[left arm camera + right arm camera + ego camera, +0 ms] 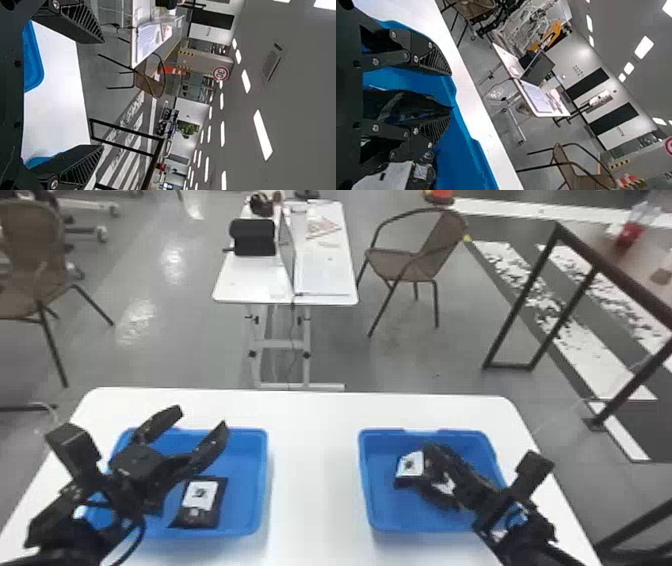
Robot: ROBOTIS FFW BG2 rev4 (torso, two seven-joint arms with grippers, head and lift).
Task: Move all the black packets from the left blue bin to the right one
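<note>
a white table (pixel 312 415) stands before us, and past it we see a smaller white desk (pixel 240 287) on a grey floor (pixel 165 355). on that desk we find a thin upright panel (pixel 286 247), with a black, rounded object (pixel 254 237) beside it. a brown chair (pixel 395 265) stands near the desk's right side, and another brown chair (pixel 30 245) is well apart to the left. off to the right we have a dark-framed table (pixel 610 242) bearing something red (pixel 627 236), with worn white stripes (pixel 580 340) on the floor near it. in the left wrist view we notice a round, red-rimmed sign (pixel 221 73), a green plant (pixel 188 129) and bright ceiling lights (pixel 262 134); in the right wrist view we make out something orange-yellow (pixel 552 35) behind the desk.
</note>
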